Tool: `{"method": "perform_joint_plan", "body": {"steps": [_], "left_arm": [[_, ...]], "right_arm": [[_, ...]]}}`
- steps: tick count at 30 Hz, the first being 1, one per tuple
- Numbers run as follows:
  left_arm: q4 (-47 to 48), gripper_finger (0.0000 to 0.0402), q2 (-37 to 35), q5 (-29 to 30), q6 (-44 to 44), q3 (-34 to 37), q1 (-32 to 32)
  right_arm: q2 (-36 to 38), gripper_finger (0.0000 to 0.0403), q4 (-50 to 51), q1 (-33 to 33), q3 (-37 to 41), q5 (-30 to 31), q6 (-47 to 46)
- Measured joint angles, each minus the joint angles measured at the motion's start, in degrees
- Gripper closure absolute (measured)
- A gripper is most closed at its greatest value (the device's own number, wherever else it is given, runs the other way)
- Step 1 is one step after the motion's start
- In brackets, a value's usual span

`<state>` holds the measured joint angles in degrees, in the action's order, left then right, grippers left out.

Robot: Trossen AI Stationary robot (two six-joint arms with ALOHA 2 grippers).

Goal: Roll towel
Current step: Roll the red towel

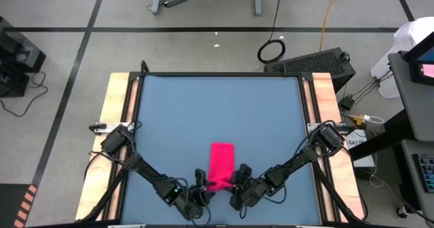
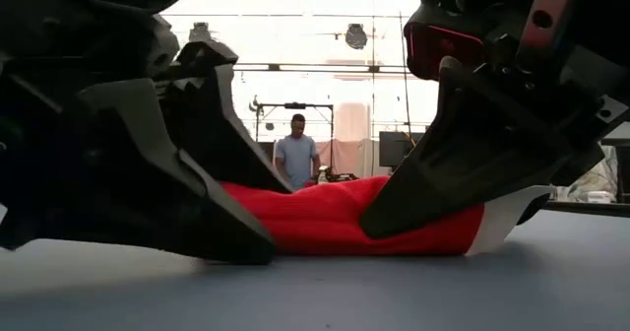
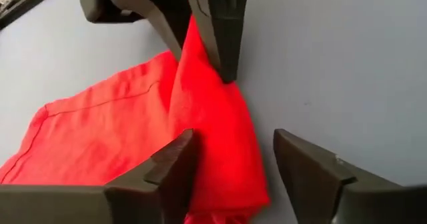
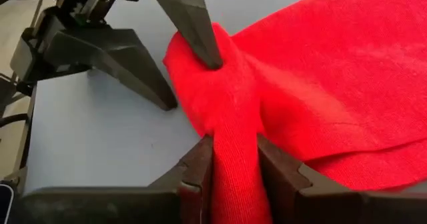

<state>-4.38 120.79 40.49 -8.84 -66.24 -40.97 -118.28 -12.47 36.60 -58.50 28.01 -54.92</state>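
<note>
Towel [image 1: 222, 161]: lies at table's [image 1: 203, 106] near edge, near end bunched.
Left gripper [image 3: 230, 167]: fingers spread, straddling the roll.
Right gripper [image 4: 233, 164]: pinching bunched end.

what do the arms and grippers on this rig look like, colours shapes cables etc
Both arms are dark, nearly black, built of jointed segments with black cables running along them. The left gripper and right gripper each have two matte dark-grey fingers, broad at the base and tapering to wedge-like tips. In the low view, one arm's housing shows a red-lit patch.
</note>
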Motion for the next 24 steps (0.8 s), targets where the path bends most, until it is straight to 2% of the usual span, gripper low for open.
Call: {"method": "perform_joint_plan", "body": {"steps": [4,7,13,18,24], "left_arm": [[3.42,0.0219,-0.04,0.15,-4.88,-0.19,0.47],[4.27,0.0234,-0.09,0.01,-5.90,-0.19,0.89],[4.68,0.0303,-0.13,-2.80,-6.97,-0.19,2.05],[5.76,0.0373,-0.34,-5.76,-7.36,-0.19,3.33],[6.16,0.0371,-1.16,-9.55,-7.40,-0.14,4.31]], "right_arm": [[0.00,0.0321,-0.16,0.02,0.00,0.08,0.26],[0.39,0.0306,-0.39,0.37,0.00,0.72,2.57],[3.27,0.0229,1.63,2.18,0.26,2.87,10.54],[6.08,0.0171,2.35,5.72,0.16,8.23,24.18],[4.60,0.0161,0.22,11.51,0.15,16.91,31.34]]}}
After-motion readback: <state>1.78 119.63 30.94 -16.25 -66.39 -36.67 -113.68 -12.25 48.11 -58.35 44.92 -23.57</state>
